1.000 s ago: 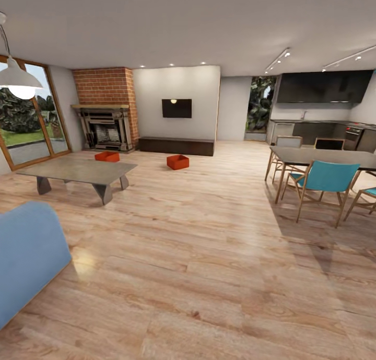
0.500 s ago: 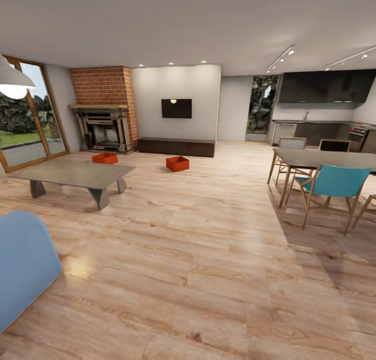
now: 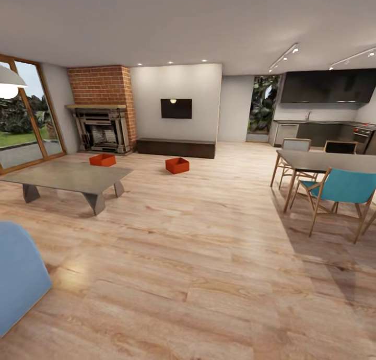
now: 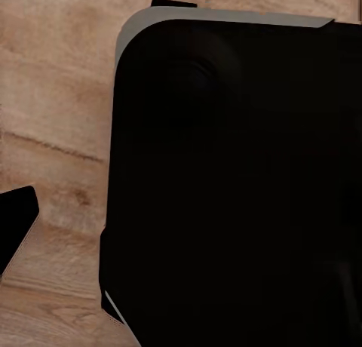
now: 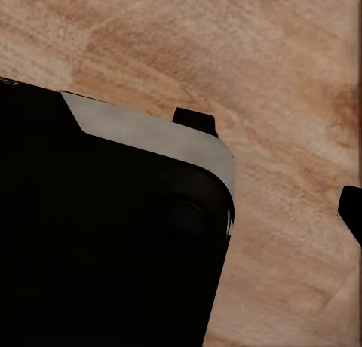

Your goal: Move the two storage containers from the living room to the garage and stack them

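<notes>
In the head view, the two storage containers sit apart on the living room's light wood-plank floor. One orange-red container (image 3: pixel 102 160) lies in front of the brick fireplace (image 3: pixel 102 109), just beyond the low grey table. The other container (image 3: pixel 177 165) rests further right, before the long dark cabinet (image 3: pixel 176 148). Both are upright and far ahead of me. Each wrist view looks down on my black base (image 4: pixel 234 188) (image 5: pixel 105 241) over the planks. A dark tip (image 4: pixel 15 230) (image 5: pixel 351 211) at the edge of each may be a finger, with its partner hidden.
A low grey coffee table (image 3: pixel 68 178) stands at left, and a blue sofa corner (image 3: pixel 18 276) is near left. At right are a dining table (image 3: pixel 329 161) and teal chairs (image 3: pixel 342 190). Glass doors (image 3: pixel 23 114) line the left wall. A wide strip of floor (image 3: pixel 198 234) runs between them.
The whole head picture has shifted: the camera has moved forward, so the sofa and lamp slide out at left. The containers themselves have not moved.
</notes>
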Controlling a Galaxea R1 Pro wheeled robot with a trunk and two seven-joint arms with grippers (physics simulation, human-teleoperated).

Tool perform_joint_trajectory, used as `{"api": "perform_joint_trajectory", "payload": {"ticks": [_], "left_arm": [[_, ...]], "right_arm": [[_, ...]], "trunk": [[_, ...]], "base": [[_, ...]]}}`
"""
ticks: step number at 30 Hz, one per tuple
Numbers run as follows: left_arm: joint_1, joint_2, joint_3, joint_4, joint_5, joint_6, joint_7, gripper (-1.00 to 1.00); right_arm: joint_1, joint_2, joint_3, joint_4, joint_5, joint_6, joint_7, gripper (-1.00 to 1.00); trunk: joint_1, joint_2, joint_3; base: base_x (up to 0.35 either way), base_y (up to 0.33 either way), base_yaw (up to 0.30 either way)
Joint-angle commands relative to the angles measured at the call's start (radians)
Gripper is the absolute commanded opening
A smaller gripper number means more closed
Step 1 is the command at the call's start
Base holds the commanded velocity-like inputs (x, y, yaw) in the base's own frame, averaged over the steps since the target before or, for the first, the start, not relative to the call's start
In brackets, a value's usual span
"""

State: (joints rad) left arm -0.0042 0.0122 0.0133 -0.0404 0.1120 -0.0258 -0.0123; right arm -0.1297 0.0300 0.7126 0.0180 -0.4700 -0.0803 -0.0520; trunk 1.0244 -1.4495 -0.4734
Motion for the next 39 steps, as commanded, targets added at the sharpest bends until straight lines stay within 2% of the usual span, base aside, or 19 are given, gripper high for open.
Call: {"api": "perform_joint_trajectory", "payload": {"ticks": [1, 33, 39], "left_arm": [[0.0, 0.0, 0.0, 0.001, 0.009, -0.002, -0.001, 1.0], [0.0, 0.0, 0.0, 0.001, 0.009, -0.003, -0.001, 1.0], [0.0, 0.0, 0.0, 0.001, 0.009, -0.002, -0.001, 1.0]], "right_arm": [[-0.001, 0.001, 0.008, 0.002, -0.009, -0.004, -0.002, 1.0], [-0.001, -0.001, 0.008, 0.002, -0.01, -0.004, -0.002, 1.0], [-0.001, 0.001, 0.008, 0.002, -0.01, -0.004, -0.002, 1.0]], "trunk": [[0.001, 0.0, -0.001], [0.001, 0.0, -0.001], [0.001, 0.0, -0.001]], "base": [[0.322, 0.0, 0.0], [0.323, 0.0, 0.0], [0.323, 0.0, -0.148]]}}
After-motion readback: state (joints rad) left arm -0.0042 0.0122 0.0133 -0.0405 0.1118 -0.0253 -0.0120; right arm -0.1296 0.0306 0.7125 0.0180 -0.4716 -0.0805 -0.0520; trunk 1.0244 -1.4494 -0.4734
